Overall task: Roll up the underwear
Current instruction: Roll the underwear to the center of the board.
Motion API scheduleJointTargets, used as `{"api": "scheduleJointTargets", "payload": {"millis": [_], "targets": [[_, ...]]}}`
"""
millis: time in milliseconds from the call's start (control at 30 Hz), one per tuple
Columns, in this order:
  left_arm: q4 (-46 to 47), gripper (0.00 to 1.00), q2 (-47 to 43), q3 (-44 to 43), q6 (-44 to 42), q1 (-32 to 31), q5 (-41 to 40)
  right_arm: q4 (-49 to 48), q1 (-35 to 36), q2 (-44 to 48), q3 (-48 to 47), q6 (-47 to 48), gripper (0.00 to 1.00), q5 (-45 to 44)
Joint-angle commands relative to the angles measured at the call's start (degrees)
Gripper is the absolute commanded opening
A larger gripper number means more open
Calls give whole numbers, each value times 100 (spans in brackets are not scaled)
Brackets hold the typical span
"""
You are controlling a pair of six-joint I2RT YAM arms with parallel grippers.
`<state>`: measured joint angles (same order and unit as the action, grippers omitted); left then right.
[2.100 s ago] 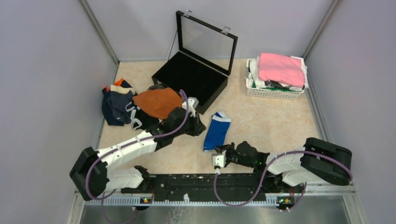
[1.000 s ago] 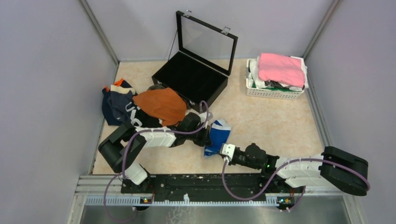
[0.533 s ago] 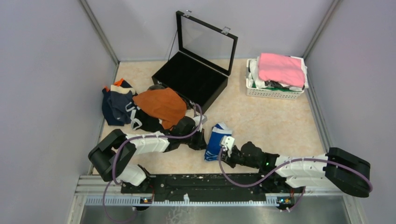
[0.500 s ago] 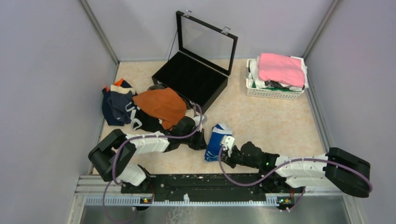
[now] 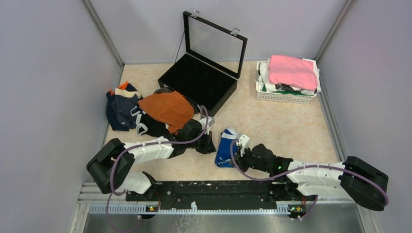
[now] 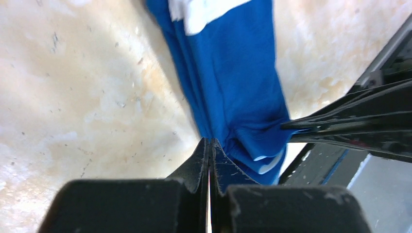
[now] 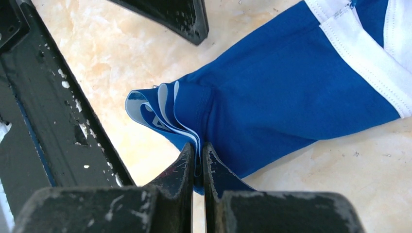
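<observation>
You are pinching folded end of blue underwear (image 7: pixel 272 92) in right gripper (image 7: pixel 198 145); left gripper (image 6: pixel 210 141) fully closed, tips touching its edge.

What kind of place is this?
Probably a robot test booth, not a home: bare grey walls enclose the table, two bolted arms handle blue underwear, beside a clothes pile and basket.

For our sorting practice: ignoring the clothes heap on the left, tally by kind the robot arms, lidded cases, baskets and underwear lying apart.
Robot arms: 2 (left arm, right arm)
Black case: 1
White basket: 1
Blue underwear: 1
Total: 5
</observation>
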<state>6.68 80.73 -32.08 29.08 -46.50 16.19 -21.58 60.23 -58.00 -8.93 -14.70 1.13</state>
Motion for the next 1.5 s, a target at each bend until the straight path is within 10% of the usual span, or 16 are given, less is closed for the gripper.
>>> {"api": "scheduleJointTargets", "payload": {"millis": [0,567,1467], "targets": [[156,0,-519,-428,-65,-17,-145,165,-134,-18,-99,-356,0,-86],[1189,0,602,-898,-228,-48,539,483,-867,-537,-376,-928,0,254],[1410,0,-465,-8,-412,-936,-188,846,-1321,-1511,-910,-1626,0,651]]}}
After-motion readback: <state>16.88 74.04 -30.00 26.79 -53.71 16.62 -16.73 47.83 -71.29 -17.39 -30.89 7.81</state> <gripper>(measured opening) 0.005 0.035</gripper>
